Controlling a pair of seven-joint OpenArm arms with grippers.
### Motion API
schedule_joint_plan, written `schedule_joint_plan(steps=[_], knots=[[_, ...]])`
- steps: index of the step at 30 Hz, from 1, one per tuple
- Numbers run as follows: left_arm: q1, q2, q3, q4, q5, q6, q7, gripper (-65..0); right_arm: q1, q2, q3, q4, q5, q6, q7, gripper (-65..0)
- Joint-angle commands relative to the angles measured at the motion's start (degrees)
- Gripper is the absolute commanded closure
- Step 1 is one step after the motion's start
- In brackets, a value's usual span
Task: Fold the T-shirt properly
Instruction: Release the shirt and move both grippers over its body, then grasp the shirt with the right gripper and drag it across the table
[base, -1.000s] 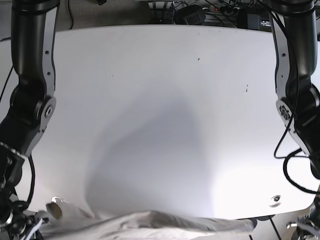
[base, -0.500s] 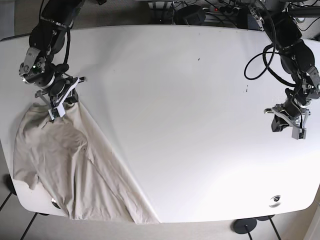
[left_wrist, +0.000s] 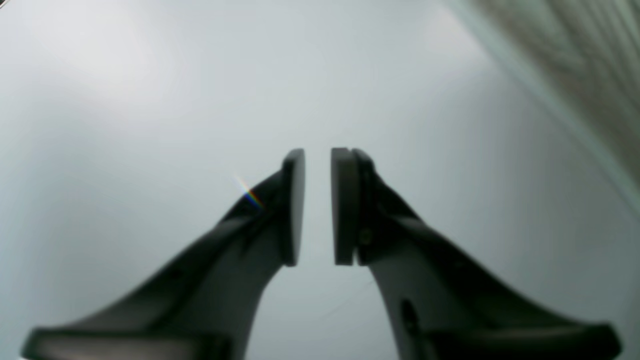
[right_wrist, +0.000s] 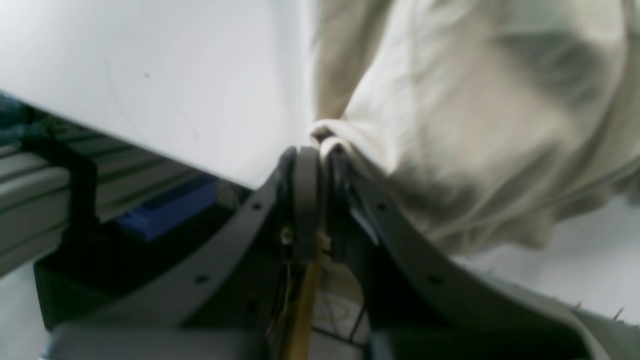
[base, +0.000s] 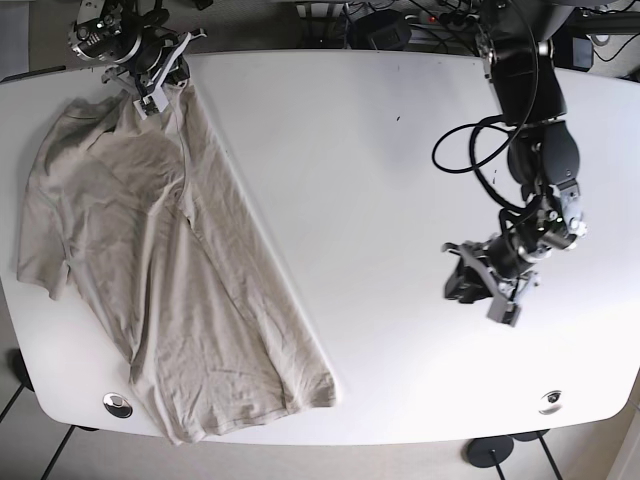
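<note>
The T-shirt (base: 160, 270) is a beige one spread over the side of the white table (base: 380, 180) where the right arm works, running from the far edge down to the near edge, wrinkled and lying at a slant, with one sleeve (base: 40, 270) reaching toward the table's outer edge. Its top corner is pinched in the right gripper (base: 150, 88), which sits at the far corner of the table; in the right wrist view the fingers (right_wrist: 306, 195) are pressed together with a rolled edge of the cloth (right_wrist: 450, 125) squeezed between them, and the rest of the fabric hangs away from the fingers to one side and beyond them. Past the gripper on the other side lies bare tabletop and its edge. The left gripper (base: 480, 285) is well apart from the shirt, over the bare table on the opposite side. In the left wrist view its fingers (left_wrist: 292, 205) stand nearly parallel with a narrow gap between the pads, holding nothing, with only the plain white surface (left_wrist: 150, 75) ahead of them. A small round fitting (base: 549, 401) sits in the table near the front corner, nearer than the left gripper.
</note>
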Motion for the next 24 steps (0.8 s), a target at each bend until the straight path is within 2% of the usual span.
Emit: schedule_joint_plan(steps=[1,3,4,6,7,9,11,12,16,19,20,24], knots=[[-3.18,2.3,2.22,-1.87,-1.18,0.41,-3.38,-24.9,0.62,0.37,0.02,1.31,0.74,0.32,2.02,-1.9],[-4.06,4.24,4.95,-4.51,-1.18,3.4,-5.23,-29.2,1.33,0.37,0.02,2.46,0.83,0.32,1.93,-2.5],[-5.47,4.85,7.94,-6.53,-1.18,5.6,-6.81,-30.7,1.59,0.37,0.02,3.07,0.83,0.32,1.93,-6.2],[-6.52,4.94,11.89,-7.67,-1.44,7.27,-8.13,-30.7,2.73,0.37,0.2,3.51,0.83,0.32,2.19,-18.7],[-6.7,4.94,12.77,-7.67,-1.44,7.71,-8.31,-30.6,4.23,0.55,0.29,3.51,1.71,0.32,2.28,-30.6],[-6.79,4.76,12.77,-7.76,-1.27,7.62,-8.31,-30.6,6.95,0.72,1.34,3.42,3.82,0.32,2.28,-44.4],[-6.61,4.5,12.77,-7.67,-1.27,7.53,-8.31,-30.6,10.65,0.72,3.1,3.07,5.49,0.32,2.19,-54.1],[-6.52,3.36,12.77,-7.67,-1.27,7.53,-8.31,-30.6,13.55,0.72,3.36,2.9,5.23,0.32,2.19,-56.6],[-6.26,-0.33,12.69,-7.67,-1.53,7.53,-8.39,-30.6,27.08,0.46,2.84,-2.11,-0.84,0.32,1.75,-58.3],[-4.59,-2.88,12.6,-7.67,-1.62,7.53,-8.39,-30.6,39.04,0.81,-1.91,-15.39,-9.37,0.32,2.46,-57.7],[-4.41,-3.5,12.6,-7.67,-1.62,7.53,-8.39,-30.6,44.49,0.81,-3.14,-22.33,-13.06,0.32,4.83,-57.5],[-2.39,-4.99,10.22,-5.39,-1.62,7.45,-8.39,-30.6,55.83,0.9,-5.69,-41.41,-21.76,0.32,15.55,-57.5]])
